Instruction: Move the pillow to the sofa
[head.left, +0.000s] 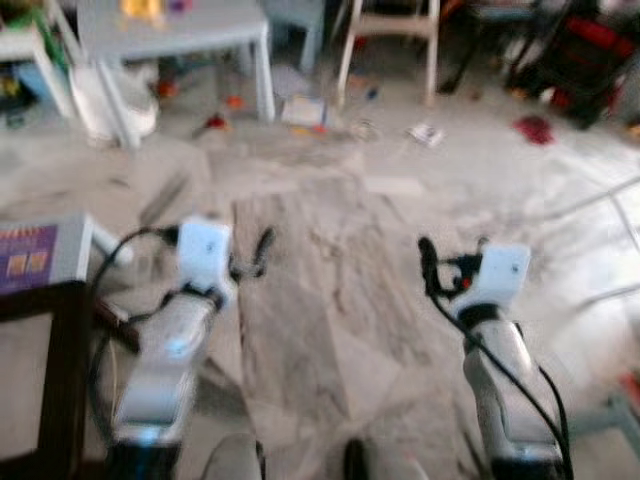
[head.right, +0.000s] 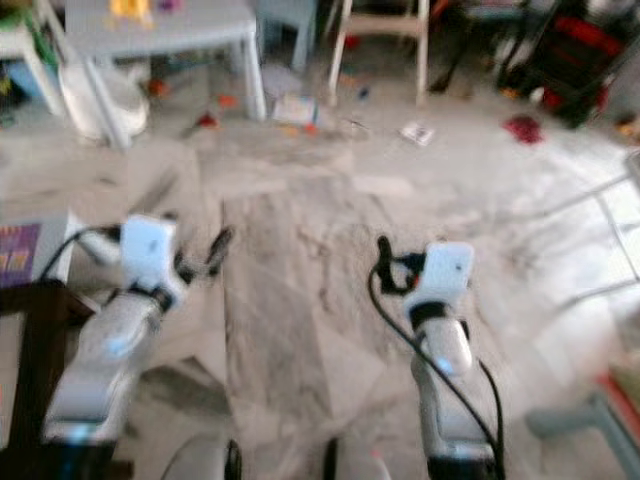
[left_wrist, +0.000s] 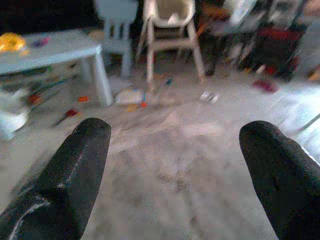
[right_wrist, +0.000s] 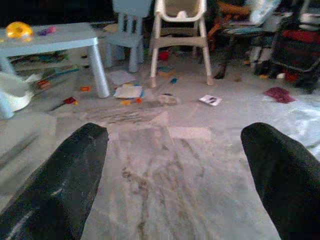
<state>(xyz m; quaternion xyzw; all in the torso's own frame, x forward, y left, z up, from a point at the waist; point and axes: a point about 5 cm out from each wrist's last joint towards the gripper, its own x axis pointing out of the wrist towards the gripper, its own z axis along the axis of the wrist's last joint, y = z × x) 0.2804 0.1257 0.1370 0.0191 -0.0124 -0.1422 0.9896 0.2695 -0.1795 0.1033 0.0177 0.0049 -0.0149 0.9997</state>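
Note:
My left gripper (head.left: 262, 248) is held out low over the grey marble floor (head.left: 320, 300). In the left wrist view its black fingers (left_wrist: 75, 170) stand wide apart with nothing between them. My right gripper (head.left: 430, 258) is held out at about the same height on the other side. It is open too, and only bare floor shows between its fingers (right_wrist: 280, 170). The picture is blurred.
A dark table (head.left: 60, 340) with a purple box (head.left: 35, 255) stands close on my left. Ahead are a small light-blue table (head.left: 175, 30), a white potty (head.left: 115, 100), a high chair (head.left: 390, 30) and scattered toys and papers (head.left: 305, 110). A red cloth (head.left: 535, 128) lies far right.

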